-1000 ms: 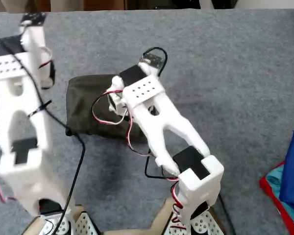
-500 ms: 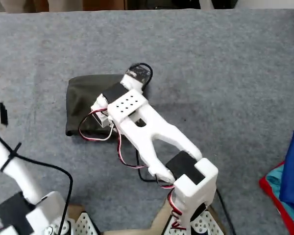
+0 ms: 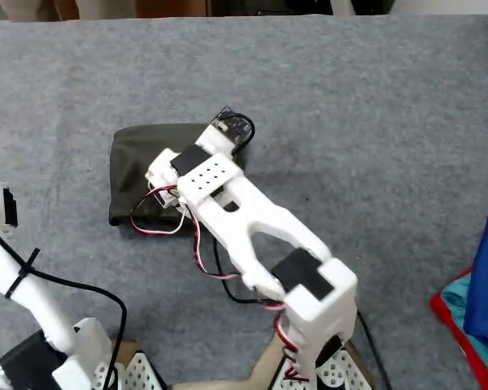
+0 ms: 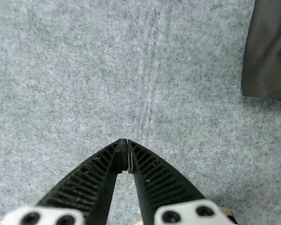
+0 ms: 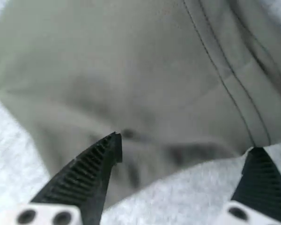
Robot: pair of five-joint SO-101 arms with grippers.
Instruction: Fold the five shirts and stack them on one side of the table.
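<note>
we've got one dark shirt folded at 10 o'clock, right gripper gaping wide over it, left gripper pinched shut on nothing, and the colourful heap at 4 o'clock looks unfolded

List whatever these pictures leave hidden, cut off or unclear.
High view: the right arm covers one side of the dark olive folded shirt.
High view: the frame edge cuts off the blue, teal and red cloth pile; its shirt count is unclear.
Left wrist view: the edge cuts off most of that shirt.
</note>
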